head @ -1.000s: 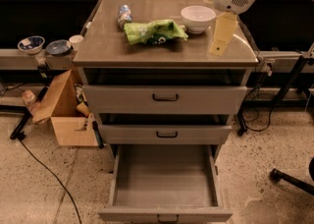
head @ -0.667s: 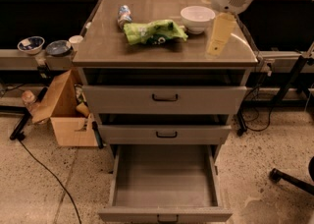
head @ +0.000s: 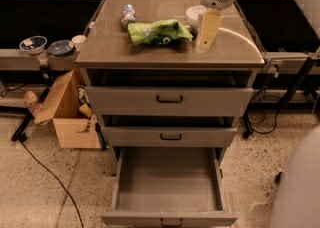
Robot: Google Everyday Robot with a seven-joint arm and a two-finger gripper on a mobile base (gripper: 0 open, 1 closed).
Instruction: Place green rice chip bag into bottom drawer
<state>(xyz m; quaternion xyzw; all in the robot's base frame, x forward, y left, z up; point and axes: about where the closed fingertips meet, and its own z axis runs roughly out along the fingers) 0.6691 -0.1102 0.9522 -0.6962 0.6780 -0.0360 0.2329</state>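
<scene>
The green rice chip bag (head: 159, 31) lies crumpled on the grey cabinet top (head: 150, 54), near its middle. My gripper (head: 204, 44) hangs from a white arm just to the right of the bag, a short gap from it, well above the top. It partly covers a white bowl (head: 191, 16) behind it and holds nothing that I can see. The bottom drawer (head: 167, 182) is pulled out wide below, its flat grey tray bare inside.
A small printed can (head: 128, 14) lies left behind the bag. The two upper drawers (head: 169, 99) stand slightly ajar. A cardboard box (head: 67, 114) sits on the floor at left, bowls (head: 33, 43) on a low shelf, cables at right. A pale robot part (head: 300, 187) fills the lower right corner.
My gripper has moved left, from the cabinet top's right side to just beside the bag and in front of the bowl. The bag and drawers have not moved.
</scene>
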